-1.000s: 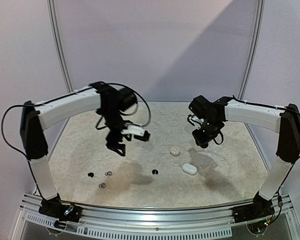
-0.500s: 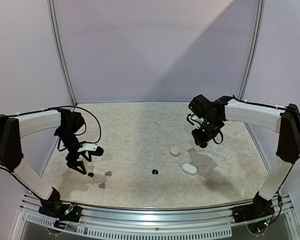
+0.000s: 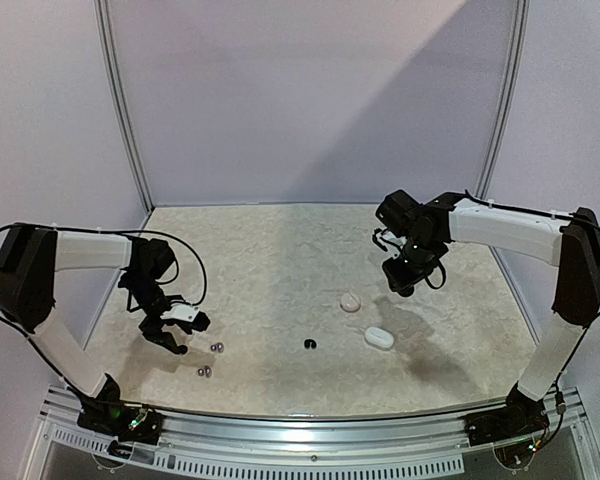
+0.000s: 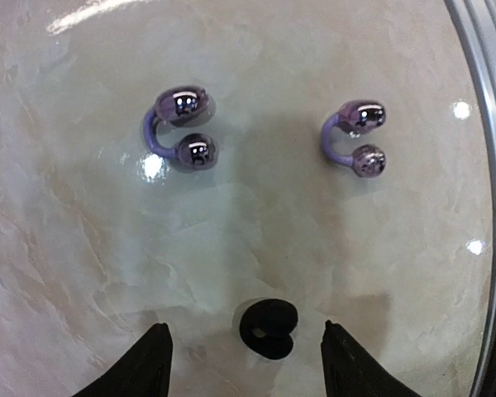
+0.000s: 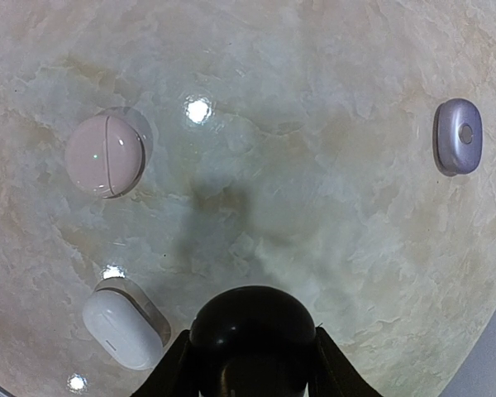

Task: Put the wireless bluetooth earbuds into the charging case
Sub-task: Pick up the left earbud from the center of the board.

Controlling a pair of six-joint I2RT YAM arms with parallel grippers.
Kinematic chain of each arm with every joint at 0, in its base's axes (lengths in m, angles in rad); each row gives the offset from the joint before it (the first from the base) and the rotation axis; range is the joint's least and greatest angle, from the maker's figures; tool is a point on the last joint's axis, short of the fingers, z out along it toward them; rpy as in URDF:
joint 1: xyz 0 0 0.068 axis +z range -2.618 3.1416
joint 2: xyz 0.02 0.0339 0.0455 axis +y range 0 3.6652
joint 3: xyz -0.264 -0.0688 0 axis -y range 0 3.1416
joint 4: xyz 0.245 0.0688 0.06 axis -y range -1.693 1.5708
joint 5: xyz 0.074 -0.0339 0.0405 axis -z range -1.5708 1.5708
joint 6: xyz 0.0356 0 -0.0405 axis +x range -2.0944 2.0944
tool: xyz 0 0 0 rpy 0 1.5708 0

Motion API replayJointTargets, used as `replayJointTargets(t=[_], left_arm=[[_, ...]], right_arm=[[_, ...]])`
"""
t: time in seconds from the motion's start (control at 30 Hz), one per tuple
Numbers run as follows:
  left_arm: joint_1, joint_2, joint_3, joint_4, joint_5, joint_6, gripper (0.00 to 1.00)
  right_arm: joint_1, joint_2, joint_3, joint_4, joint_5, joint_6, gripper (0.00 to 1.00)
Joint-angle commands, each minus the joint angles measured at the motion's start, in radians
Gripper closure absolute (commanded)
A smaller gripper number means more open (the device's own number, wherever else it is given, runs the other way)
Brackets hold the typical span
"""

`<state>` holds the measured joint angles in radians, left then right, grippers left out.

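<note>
Your left end effector (image 4: 244,364) is wide open and empty; a black earbud (image 4: 267,328) lies on the surface (image 4: 74,248) between its fingertips (image 4: 149,368), two lavender earbuds (image 4: 182,105) (image 4: 362,116) just ahead. Your right end effector (image 5: 252,364) is clamped on a black case (image 5: 252,318).

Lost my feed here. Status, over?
Left gripper open, fingers straddling black earbud on table. Right gripper shut on black rounded object, aloft. Two lavender earbuds ahead, untouched.

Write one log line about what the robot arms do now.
left gripper: open over small black earbud | right gripper: shut on black rounded case, raised | two shiny lavender clip earbuds: loose on beige marbled table
</note>
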<state>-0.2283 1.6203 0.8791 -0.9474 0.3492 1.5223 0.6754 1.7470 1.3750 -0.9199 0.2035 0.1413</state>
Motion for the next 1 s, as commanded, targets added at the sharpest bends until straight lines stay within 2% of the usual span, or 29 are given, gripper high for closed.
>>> replayJointTargets(t=[0.0, 0.1, 0.2, 0.33, 0.63, 0.83, 0.97], left_arm=[[0.000, 0.027, -0.042, 0.037, -0.072, 0.061, 0.39], [-0.010, 0.026, -0.079, 0.076, -0.107, 0.060, 0.41], [-0.016, 0.022, -0.093, 0.112, -0.121, 0.027, 0.48], [-0.030, 0.026, -0.097, 0.131, -0.147, -0.004, 0.50], [-0.072, -0.003, -0.138, 0.173, -0.207, -0.001, 0.81], [-0.075, -0.005, -0.132, 0.146, -0.205, -0.004, 0.87], [-0.075, -0.008, -0.071, 0.106, -0.191, -0.094, 0.91]], right_arm=[[0.009, 0.000, -0.003, -0.004, -0.004, 0.008, 0.87], [0.010, 0.002, -0.004, 0.000, -0.008, 0.005, 0.87], [0.009, 0.008, -0.002, 0.002, -0.010, 0.004, 0.87], [0.010, 0.013, -0.001, 0.003, -0.010, 0.004, 0.87], [0.009, 0.008, -0.011, 0.000, 0.004, 0.002, 0.88], [0.009, 0.006, -0.017, 0.001, 0.007, 0.003, 0.88], [0.009, 0.005, -0.022, 0.002, 0.009, 0.003, 0.88]])
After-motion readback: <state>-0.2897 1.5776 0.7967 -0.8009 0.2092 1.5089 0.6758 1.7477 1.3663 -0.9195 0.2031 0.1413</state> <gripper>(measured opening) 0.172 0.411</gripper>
